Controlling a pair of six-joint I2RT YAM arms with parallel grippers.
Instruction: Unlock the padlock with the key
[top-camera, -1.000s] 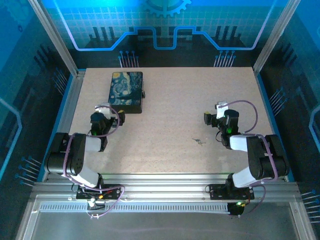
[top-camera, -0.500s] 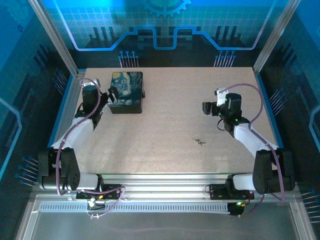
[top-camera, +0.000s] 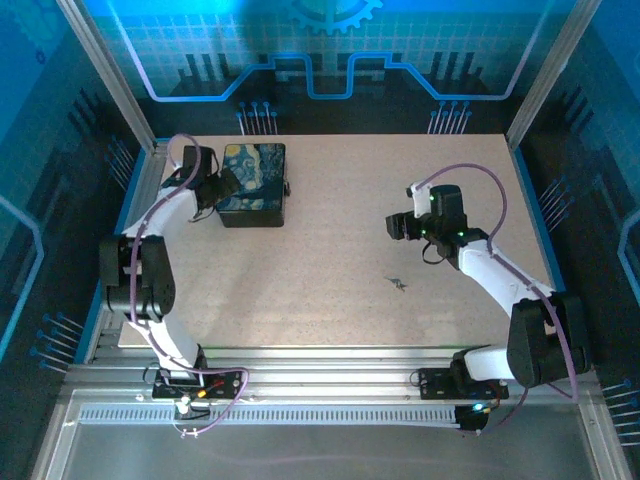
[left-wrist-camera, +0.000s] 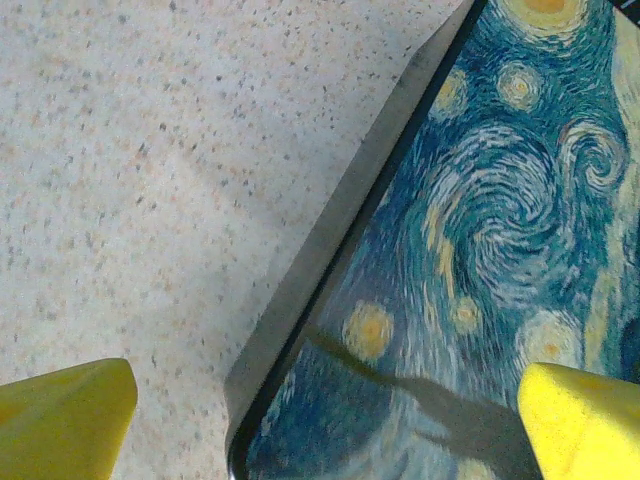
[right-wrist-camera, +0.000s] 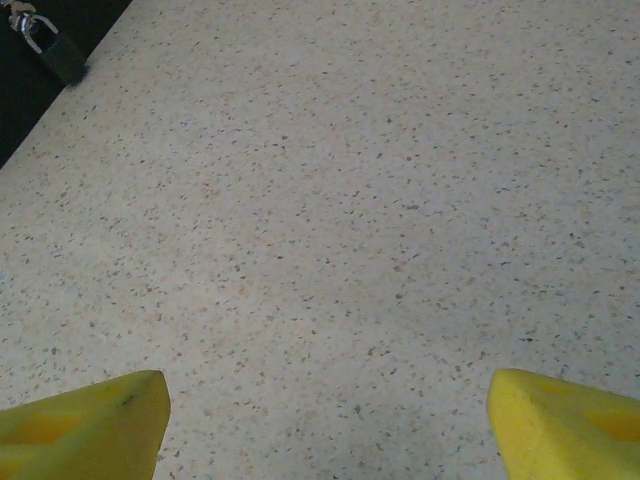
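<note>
Two arms reach out over a speckled beige tabletop (top-camera: 340, 200) in the overhead view. We see the left gripper (top-camera: 218, 186) at the left edge of a flat rectangular box (top-camera: 255, 180) whose top carries a swirling blue-and-yellow painting print. The padlock (top-camera: 287, 187) is a tiny dark bump against the box's right side. The key (top-camera: 399, 284) lies well apart from it, a thin greyish sliver flat on the bare tabletop, nearer the right arm. The right gripper (top-camera: 395, 226) hangs beyond the key, clear of it.

From the left wrist, we look down between two blunt yellow fingertips (left-wrist-camera: 65, 420) set far apart: the left gripper (left-wrist-camera: 320, 440) is spread wide and holds nothing. One tip is over the stone-like tabletop, the other over the box's top, where the glossy print shows pale spirals and yellow orbs. The box's dark side wall runs slanted between them and ends in a rounded corner.

From the right wrist, we find the right gripper (right-wrist-camera: 320, 430) also spread wide, its yellow tips at the lower corners with bare matte tabletop between them. At the upper left sits the padlock (right-wrist-camera: 60, 58), a small dark block with a thin bright metal shackle (right-wrist-camera: 30, 25), where a dark surface meets the tabletop.
</note>
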